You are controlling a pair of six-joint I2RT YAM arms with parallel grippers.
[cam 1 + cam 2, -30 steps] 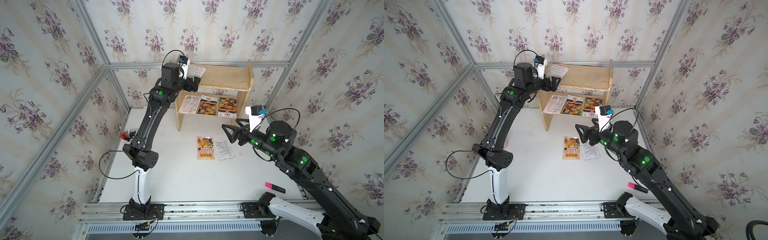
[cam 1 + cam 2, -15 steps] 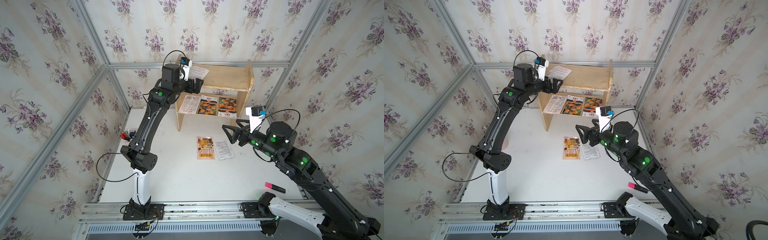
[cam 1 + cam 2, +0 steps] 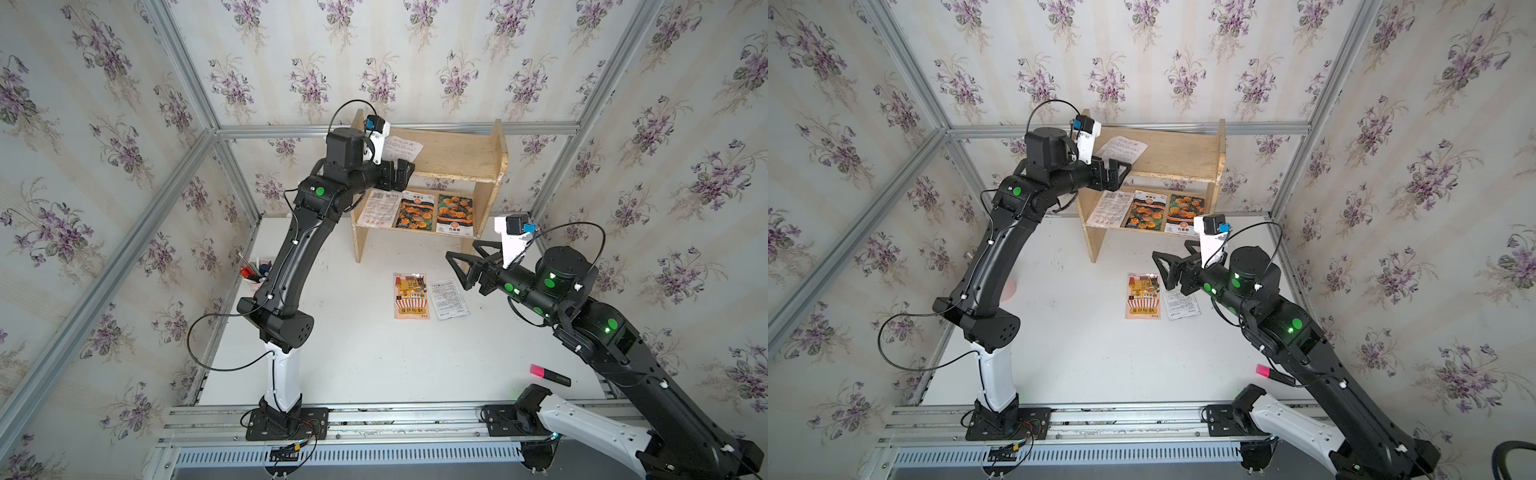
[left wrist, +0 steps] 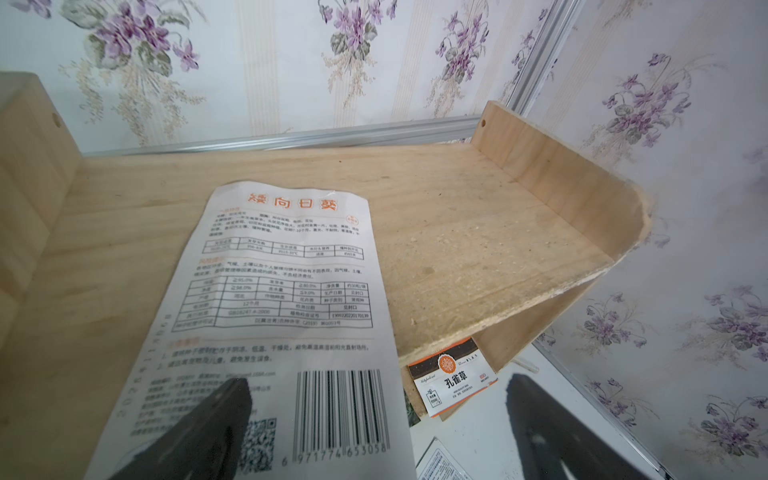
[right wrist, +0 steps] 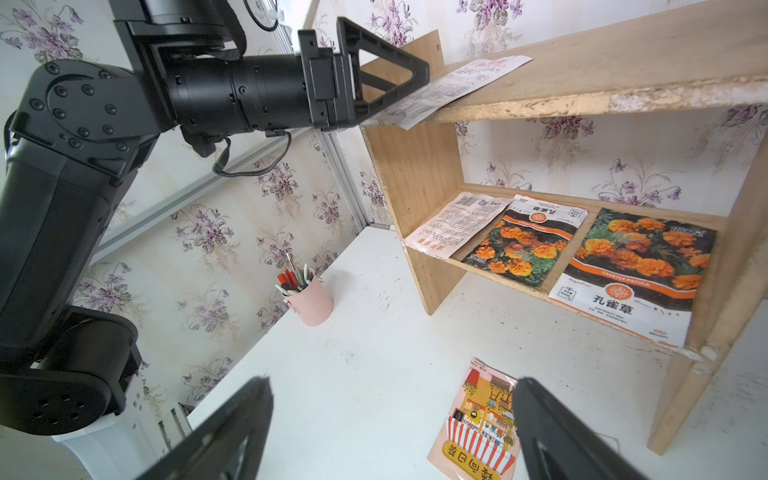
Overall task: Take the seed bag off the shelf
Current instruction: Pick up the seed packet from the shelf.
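Observation:
The light wooden shelf stands against the back wall. A white printed seed bag lies on its top board, one end overhanging the front edge. My left gripper hovers open at that end. One of its fingers is over the bag, while its other finger is out past the board's front. My right gripper hangs open and empty above the table, in front of the shelf.
The lower board carries a white bag and two marigold bags. Two more bags lie flat on the table. A pink cup of pens stands at the left wall; a pink marker lies front right.
The left arm has edged its open gripper a little further along the top board to the right, and the white bag has slid right with it. The right arm has stayed still.

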